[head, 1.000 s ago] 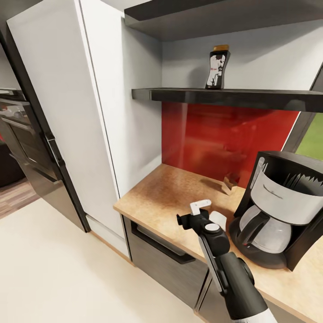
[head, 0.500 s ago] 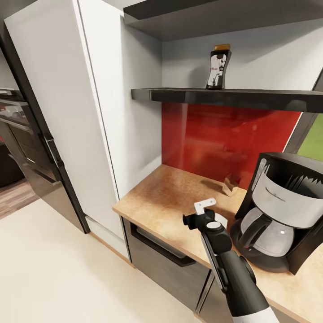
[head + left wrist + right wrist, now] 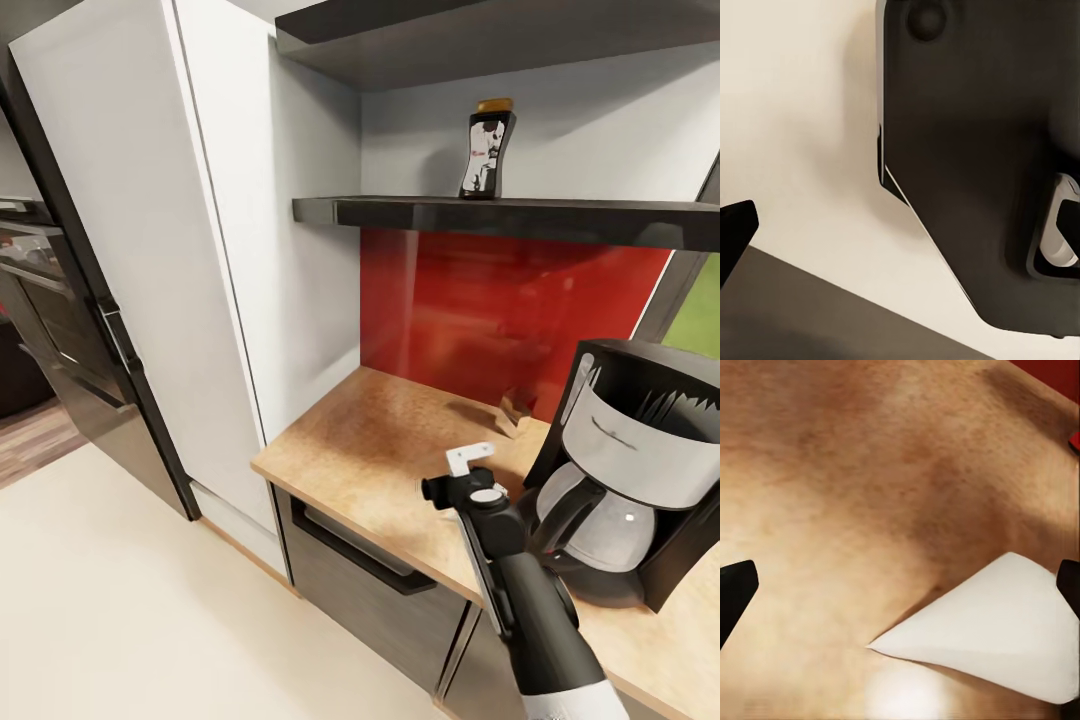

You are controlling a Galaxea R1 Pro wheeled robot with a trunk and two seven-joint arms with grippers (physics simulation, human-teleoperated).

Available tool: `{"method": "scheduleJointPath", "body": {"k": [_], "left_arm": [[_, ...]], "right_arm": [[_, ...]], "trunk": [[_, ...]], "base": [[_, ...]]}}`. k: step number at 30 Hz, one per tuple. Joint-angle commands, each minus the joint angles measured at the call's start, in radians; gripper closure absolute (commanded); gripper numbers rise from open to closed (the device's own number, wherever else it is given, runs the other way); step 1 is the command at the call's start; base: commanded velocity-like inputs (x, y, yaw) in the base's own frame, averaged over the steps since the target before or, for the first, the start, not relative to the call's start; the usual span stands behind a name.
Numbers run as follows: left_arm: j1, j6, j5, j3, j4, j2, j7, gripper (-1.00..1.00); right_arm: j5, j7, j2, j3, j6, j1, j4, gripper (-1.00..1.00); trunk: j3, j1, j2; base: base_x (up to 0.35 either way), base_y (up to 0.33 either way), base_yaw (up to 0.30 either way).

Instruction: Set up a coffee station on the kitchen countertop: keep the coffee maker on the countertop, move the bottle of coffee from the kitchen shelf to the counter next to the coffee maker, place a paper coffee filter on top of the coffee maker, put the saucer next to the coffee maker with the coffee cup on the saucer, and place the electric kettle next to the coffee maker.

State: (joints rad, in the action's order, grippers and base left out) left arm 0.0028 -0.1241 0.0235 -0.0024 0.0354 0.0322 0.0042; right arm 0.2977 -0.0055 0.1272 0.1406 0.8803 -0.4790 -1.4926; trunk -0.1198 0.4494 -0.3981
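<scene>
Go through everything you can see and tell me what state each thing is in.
bottle of coffee: upright on the shelf, capped.
coffee maker: on the countertop, carafe in place.
paper coffee filter: lying on the countertop.
right gripper: open above the filter.

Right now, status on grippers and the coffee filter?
Right gripper open above the countertop. Paper coffee filter lying flat between its fingers, ungrasped. Left gripper state unclear. Coffee maker close alongside; bottle of coffee on shelf.

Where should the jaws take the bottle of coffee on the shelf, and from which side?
Grip the bottle of coffee around its narrower middle, coming from the front, open side of the shelf. It stands upright near the shelf's front edge, and the wall behind it blocks an approach from the back.
</scene>
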Motion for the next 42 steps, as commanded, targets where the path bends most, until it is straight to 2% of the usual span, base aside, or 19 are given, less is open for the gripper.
{"method": "scheduleJointPath", "body": {"k": [1,9,15,16,22,29,42], "left_arm": [[0.000,-0.002,0.002,-0.001,0.001,0.000,0.000,-1.00],[0.000,-0.002,0.002,-0.001,0.001,0.000,0.000,-1.00],[0.000,-0.001,0.002,-0.001,0.001,0.000,0.000,-1.00],[0.000,-0.001,0.002,-0.001,0.001,0.000,0.000,-1.00],[0.002,-0.002,0.003,-0.001,0.001,0.000,0.000,-1.00],[0.002,-0.001,0.004,-0.001,0.000,0.004,0.000,-1.00],[0.001,0.001,0.004,-0.001,0.000,0.006,0.000,-1.00]], "right_arm": [[0.002,0.000,0.000,-0.007,0.006,-0.002,-0.001,-1.00],[0.010,-0.001,0.000,-0.020,0.008,-0.007,-0.001,-1.00],[0.079,-0.001,-0.004,-0.022,0.006,-0.008,0.000,-1.00],[0.093,0.000,-0.004,-0.034,0.006,-0.008,0.000,-1.00],[0.099,0.004,-0.006,-0.086,0.005,-0.008,0.001,-1.00],[0.092,0.012,-0.025,-0.088,0.002,-0.009,0.008,-1.00],[0.089,0.015,-0.027,-0.088,0.002,-0.008,0.062,-1.00]], "trunk": [[-0.002,0.001,-0.002],[-0.002,0.001,-0.002],[-0.002,0.001,-0.002],[-0.002,0.001,-0.002],[-0.002,0.001,-0.002],[-0.002,0.001,-0.002],[-0.002,0.001,-0.002]], "base": [[0.000,0.000,0.000],[0.000,0.000,0.000],[0.000,0.000,0.000],[0.000,0.000,0.000],[0.000,0.000,0.000],[0.036,0.000,0.000],[0.010,0.000,0.000]]}}
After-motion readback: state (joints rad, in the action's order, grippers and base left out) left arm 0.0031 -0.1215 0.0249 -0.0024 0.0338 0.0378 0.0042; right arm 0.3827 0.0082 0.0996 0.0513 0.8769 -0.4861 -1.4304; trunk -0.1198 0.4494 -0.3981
